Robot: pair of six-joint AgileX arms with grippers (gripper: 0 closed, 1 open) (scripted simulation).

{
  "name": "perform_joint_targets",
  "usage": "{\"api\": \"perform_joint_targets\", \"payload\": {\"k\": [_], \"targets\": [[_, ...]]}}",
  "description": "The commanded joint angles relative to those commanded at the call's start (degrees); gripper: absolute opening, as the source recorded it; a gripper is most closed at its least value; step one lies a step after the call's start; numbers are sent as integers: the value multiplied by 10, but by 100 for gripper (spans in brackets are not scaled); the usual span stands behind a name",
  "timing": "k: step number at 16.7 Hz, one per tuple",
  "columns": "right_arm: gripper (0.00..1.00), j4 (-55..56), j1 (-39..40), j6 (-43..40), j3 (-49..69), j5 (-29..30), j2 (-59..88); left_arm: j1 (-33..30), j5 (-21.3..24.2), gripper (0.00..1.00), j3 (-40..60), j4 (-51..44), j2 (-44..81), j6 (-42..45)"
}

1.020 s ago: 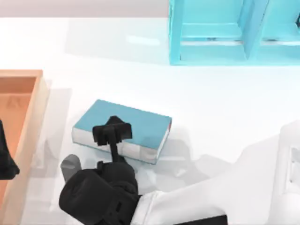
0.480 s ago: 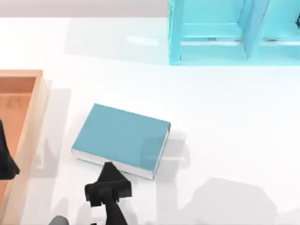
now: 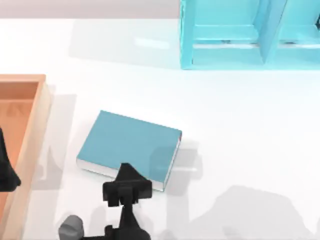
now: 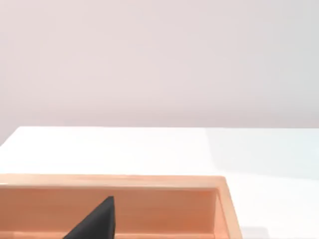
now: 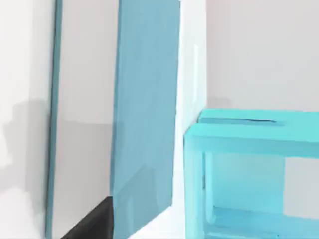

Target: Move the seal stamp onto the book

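Observation:
The book [image 3: 131, 142] lies flat on the white table left of centre, teal cover up, white page edges toward the front. My right gripper [image 3: 126, 184] hovers at the book's front edge, overlapping its near side. The right wrist view looks along the book's cover [image 5: 145, 114], with one dark finger [image 5: 94, 224] at the picture's edge. The seal stamp is out of view. My left gripper [image 3: 6, 172] stays parked over the wooden tray at the far left.
A wooden tray [image 3: 36, 125] stands along the left edge, and its rim [image 4: 149, 181] appears in the left wrist view. A cyan shelf unit [image 3: 225, 37] stands at the back right, also seen as the cyan shelf unit [image 5: 249, 164].
My right gripper drew back from over the book toward the table's front, then came forward slightly to the book's near edge. The book's cover is now uncovered. The left arm has not moved.

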Motion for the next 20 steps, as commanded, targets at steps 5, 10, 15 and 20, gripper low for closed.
{"api": "perform_joint_targets", "payload": {"k": [5,10,15,20], "targets": [[100,2,-128,49,-97,-107,-175,0,0,100,0,0,0,0],[100,4,-329,128,-248,-275,-473,0,0,100,0,0,0,0],[100,9,-554,217,-417,-461,-810,0,0,100,0,0,0,0],[100,17,-746,291,-555,-617,-1047,0,0,100,0,0,0,0]]}}
